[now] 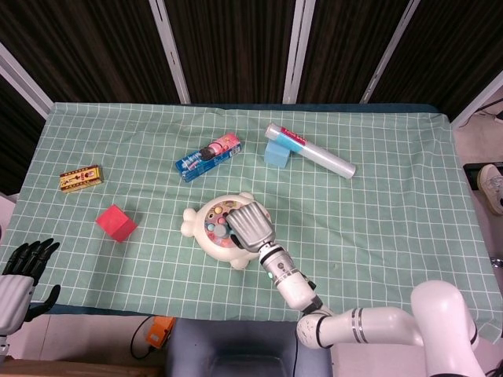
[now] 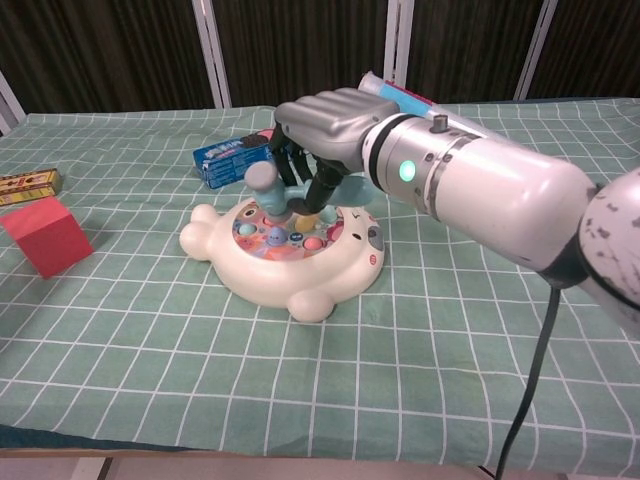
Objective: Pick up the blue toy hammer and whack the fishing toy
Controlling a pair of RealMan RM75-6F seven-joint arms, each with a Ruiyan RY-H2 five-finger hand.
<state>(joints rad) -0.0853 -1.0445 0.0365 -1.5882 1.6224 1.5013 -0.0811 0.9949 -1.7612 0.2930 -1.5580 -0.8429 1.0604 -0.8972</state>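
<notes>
The white seal-shaped fishing toy lies on the green checked cloth, its round dish holding several coloured knobs. My right hand hangs right over it and grips the blue toy hammer. The hammer's head points down at the dish's left half, at or just above the coloured knobs. My left hand shows at the head view's lower left corner, off the table, fingers apart and holding nothing.
A red cube and a yellow box sit at the left. A blue cookie pack, a light blue block and a clear tube lie behind the toy.
</notes>
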